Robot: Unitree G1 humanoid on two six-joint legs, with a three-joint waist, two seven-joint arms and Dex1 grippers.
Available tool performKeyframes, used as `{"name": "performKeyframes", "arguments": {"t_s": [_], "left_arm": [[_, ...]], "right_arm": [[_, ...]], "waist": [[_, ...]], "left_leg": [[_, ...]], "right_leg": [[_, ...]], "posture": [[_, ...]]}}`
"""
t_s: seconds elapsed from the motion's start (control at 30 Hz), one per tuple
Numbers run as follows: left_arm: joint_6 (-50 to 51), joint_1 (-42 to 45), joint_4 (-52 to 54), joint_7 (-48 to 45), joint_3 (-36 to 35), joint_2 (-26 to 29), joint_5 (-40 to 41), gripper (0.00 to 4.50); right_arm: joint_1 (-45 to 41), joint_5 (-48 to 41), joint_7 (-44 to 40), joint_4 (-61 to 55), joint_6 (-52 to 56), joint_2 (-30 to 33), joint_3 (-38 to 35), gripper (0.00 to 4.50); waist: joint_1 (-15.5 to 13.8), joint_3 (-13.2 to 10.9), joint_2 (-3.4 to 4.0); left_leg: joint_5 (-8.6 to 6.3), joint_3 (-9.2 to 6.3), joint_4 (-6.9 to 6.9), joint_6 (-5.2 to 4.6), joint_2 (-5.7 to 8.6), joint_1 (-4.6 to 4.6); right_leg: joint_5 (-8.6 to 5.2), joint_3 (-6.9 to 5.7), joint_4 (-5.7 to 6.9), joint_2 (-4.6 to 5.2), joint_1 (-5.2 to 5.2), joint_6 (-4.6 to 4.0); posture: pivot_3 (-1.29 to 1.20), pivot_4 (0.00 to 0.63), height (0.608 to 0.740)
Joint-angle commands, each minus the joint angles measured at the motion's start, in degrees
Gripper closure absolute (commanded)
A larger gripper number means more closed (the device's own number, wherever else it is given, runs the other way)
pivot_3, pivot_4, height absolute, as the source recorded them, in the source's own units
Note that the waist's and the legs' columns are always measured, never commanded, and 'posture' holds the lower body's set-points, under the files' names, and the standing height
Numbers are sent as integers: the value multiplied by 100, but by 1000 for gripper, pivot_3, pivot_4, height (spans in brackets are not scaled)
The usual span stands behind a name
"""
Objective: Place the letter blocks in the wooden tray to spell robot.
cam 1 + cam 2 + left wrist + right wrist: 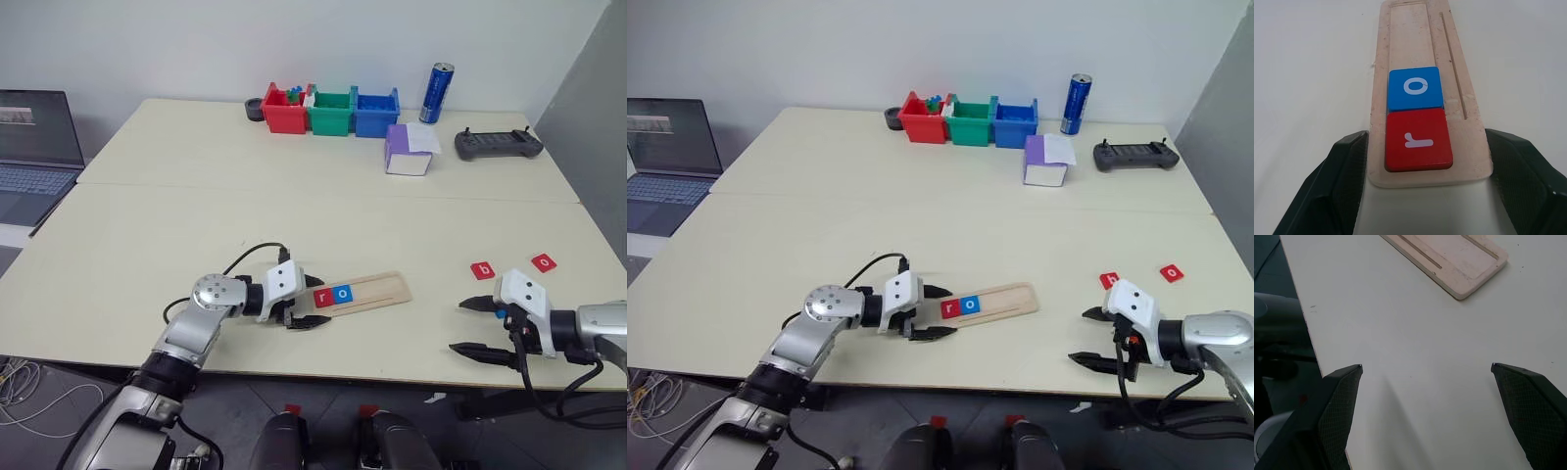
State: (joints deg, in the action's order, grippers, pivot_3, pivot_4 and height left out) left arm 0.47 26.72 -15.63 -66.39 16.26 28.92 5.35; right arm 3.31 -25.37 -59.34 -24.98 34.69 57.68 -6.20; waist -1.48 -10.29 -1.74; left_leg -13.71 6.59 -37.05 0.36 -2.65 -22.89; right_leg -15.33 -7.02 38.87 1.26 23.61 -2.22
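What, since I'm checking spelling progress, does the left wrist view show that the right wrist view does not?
Left wrist view, of the two: the red r block and the blue o block, touching, at one end of the wooden tray, with the left gripper shut on that end's sides. Right wrist view, of the two: the right gripper open over bare table near its edge, and the tray's empty end. Both: the tray and the table.

Both arms silver-grey metal w/ round joint caps; white wrist blocks, small dark dots on top. Left hand (pixel 299 305) & right hand (pixel 476 327): black textured fingers. Black cables loop along forearms.
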Motion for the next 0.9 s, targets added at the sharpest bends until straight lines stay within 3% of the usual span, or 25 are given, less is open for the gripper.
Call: {"name": "performKeyframes", "arguments": {"t_s": [0.03, 0.4, 0.83, 0.9], "left_arm": [[-107, 204, -264, -326, 170, -75, -20, 1124], [-541, 880, -894, -1146, 181, -175, 30, 1124], [-525, 954, -949, -858, 201, -228, -297, 1124], [-440, 968, -920, -908, 151, -243, -208, 378]], "right_arm": [[110, -45, 133, -341, -7, -46, -192, 0], [243, -460, 73, -420, -9, -202, -738, 0], [209, -593, 159, -402, 84, -209, -864, 0], [171, -607, 165, -398, 104, -205, -851, 0]], "waist": [[1, 0, -1], [18, -5, -10], [14, -5, -10], [15, -5, -10]], "left_leg": [[0, -1, 0, 0, 1, -1], [0, -3, 1, 0, 2, -4], [0, -8, 0, 0, 2, -4], [0, -8, 0, 0, 2, -4]], "right_leg": [[0, -1, -1, 0, 0, 0], [0, -2, -7, -2, 0, 1], [0, -3, -6, -5, 0, 1], [0, -4, -6, -5, 0, 1]], "posture": [[0, 150, 740], [0, 150, 740], [0, 150, 740], [0, 150, 740]]}}
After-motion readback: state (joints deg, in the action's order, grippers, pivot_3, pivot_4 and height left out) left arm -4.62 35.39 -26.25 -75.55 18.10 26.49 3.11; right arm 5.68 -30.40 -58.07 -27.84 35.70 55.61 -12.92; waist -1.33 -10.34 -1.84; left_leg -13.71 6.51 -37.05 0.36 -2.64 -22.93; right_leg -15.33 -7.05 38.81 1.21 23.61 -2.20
